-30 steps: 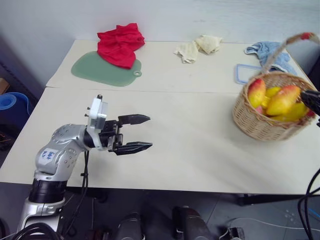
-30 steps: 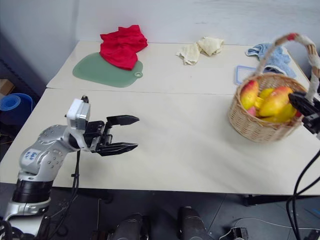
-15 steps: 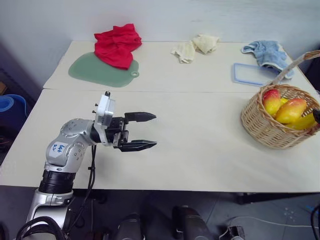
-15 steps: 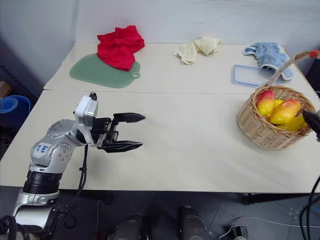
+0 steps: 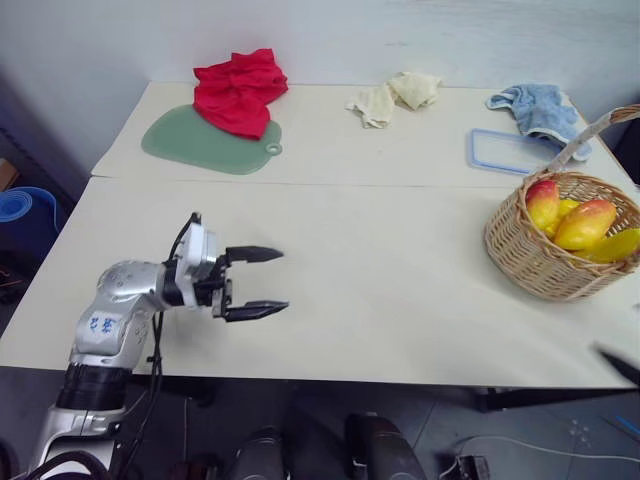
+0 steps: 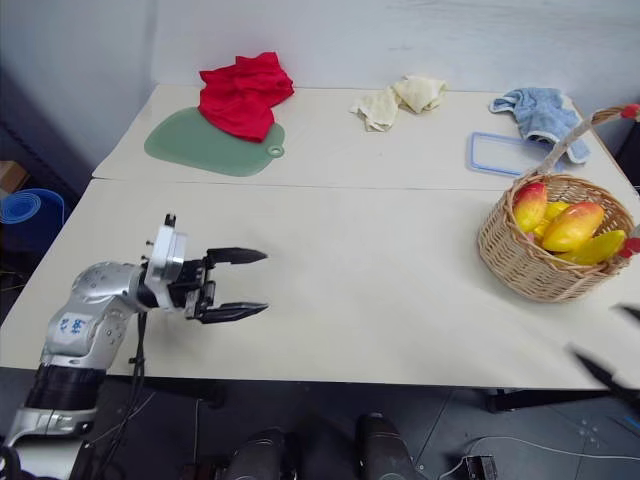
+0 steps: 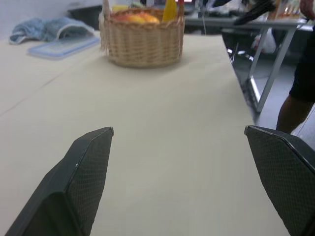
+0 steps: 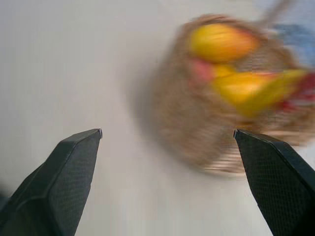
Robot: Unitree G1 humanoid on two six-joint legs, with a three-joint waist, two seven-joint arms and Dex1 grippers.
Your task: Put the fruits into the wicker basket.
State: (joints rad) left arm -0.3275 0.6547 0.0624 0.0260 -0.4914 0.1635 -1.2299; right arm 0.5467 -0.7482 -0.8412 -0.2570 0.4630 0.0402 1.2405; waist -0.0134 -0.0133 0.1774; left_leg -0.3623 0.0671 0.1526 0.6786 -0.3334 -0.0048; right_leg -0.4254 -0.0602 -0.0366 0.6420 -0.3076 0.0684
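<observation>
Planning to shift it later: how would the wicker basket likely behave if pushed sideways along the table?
The wicker basket would probably slide rather than roll, since its round base sits flat. Its tall handle and the fruits heaped toward one side could make it tip if pushed high.

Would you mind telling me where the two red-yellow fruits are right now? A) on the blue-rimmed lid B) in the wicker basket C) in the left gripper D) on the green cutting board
B: both fruits lie inside the wicker basket at the table's right end, while the left gripper is open and empty.
</observation>
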